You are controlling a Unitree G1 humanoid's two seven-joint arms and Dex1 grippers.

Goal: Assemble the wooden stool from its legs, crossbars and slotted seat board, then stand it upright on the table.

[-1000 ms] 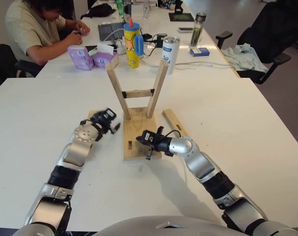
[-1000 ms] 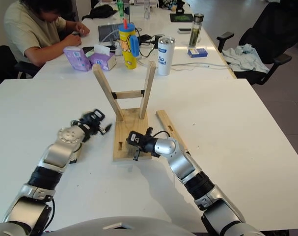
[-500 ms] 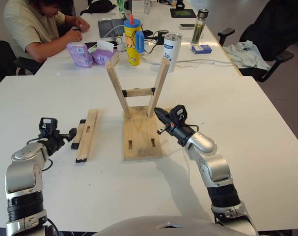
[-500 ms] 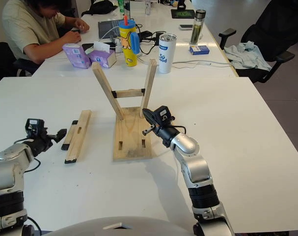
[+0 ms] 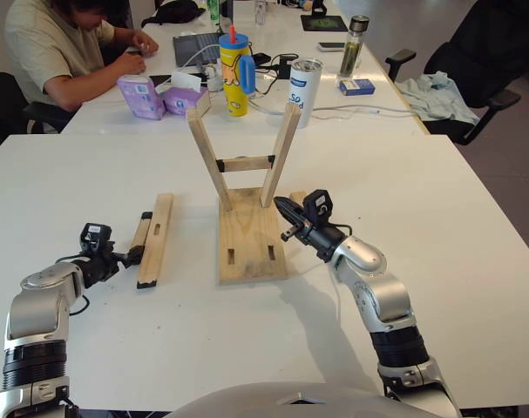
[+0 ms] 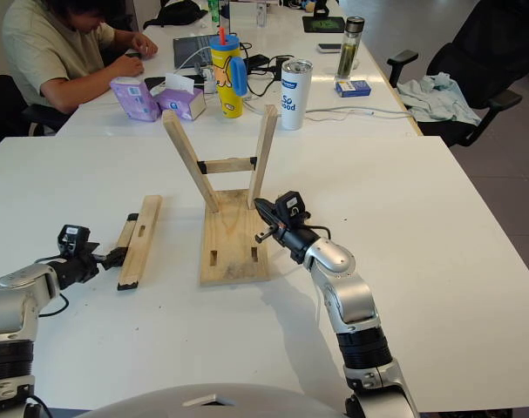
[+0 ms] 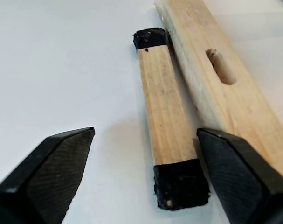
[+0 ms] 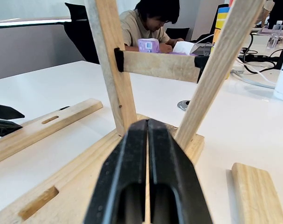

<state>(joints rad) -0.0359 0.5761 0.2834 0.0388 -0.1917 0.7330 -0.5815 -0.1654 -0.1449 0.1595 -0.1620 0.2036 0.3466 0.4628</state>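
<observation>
The seat board (image 5: 251, 235) lies flat with 2 legs (image 5: 210, 161) and 1 crossbar (image 5: 247, 164) standing in its far end. The right gripper (image 5: 282, 206) hovers at the board's right edge, and the right wrist view shows its fingers (image 8: 127, 177) pressed together on nothing, with a loose piece (image 8: 253, 196) right of the board. Left of the board lie a slotted leg (image 5: 157, 237) and a short bar (image 7: 167, 121), and the left wrist view shows the bar's black end between the wide-open fingers of the left gripper (image 7: 146, 135).

An office: white tables (image 5: 473, 218), swivel chairs (image 5: 491, 43), a laptop (image 5: 197, 54).
</observation>
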